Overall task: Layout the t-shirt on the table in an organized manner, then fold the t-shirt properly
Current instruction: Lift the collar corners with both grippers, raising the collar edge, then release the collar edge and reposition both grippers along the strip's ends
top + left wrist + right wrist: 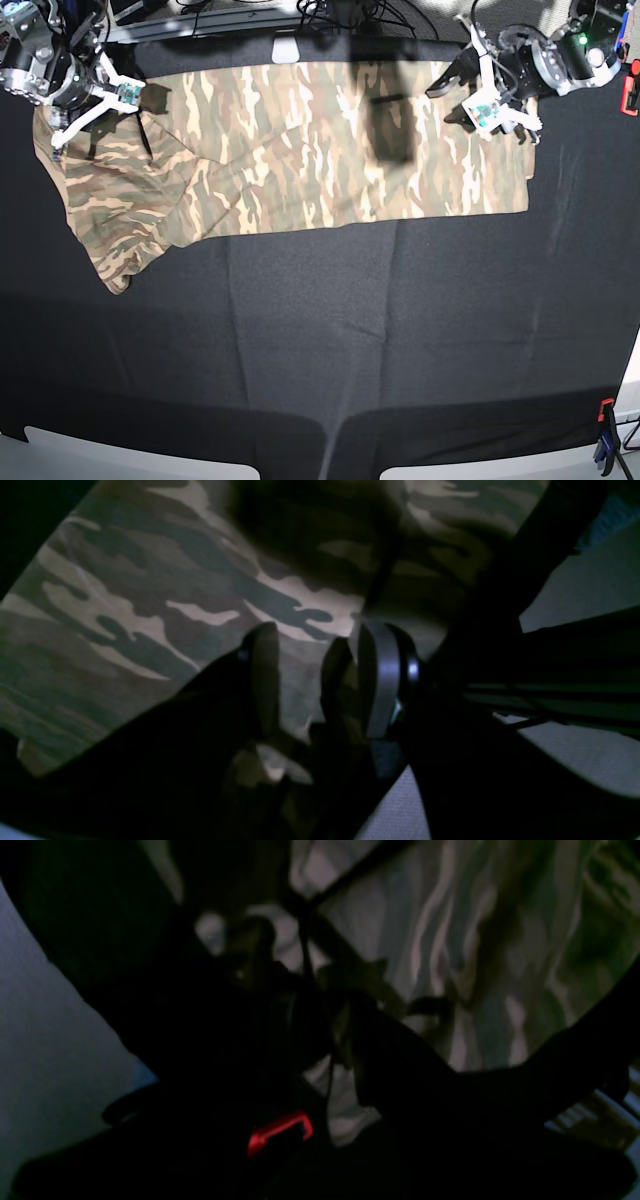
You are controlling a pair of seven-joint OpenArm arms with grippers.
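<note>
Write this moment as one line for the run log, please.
phase: layout | shirt: spread along far side of table, one sleeve hanging askew | left gripper: open above shirt | right gripper: at shirt, state unclear | fold: not started

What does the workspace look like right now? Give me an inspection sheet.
Surface: table, black cloth, bare in front.
Job's things: t-shirt spread along the far edge, one end bunched and drooping toward the front.
Clutter: nothing seen.
Grippers: left gripper over the shirt's flat end, jaws parted; right gripper at the bunched end, state unclear.
Cables: dark cables behind the table.
Surroundings: red and blue clamps at the right edge.
</note>
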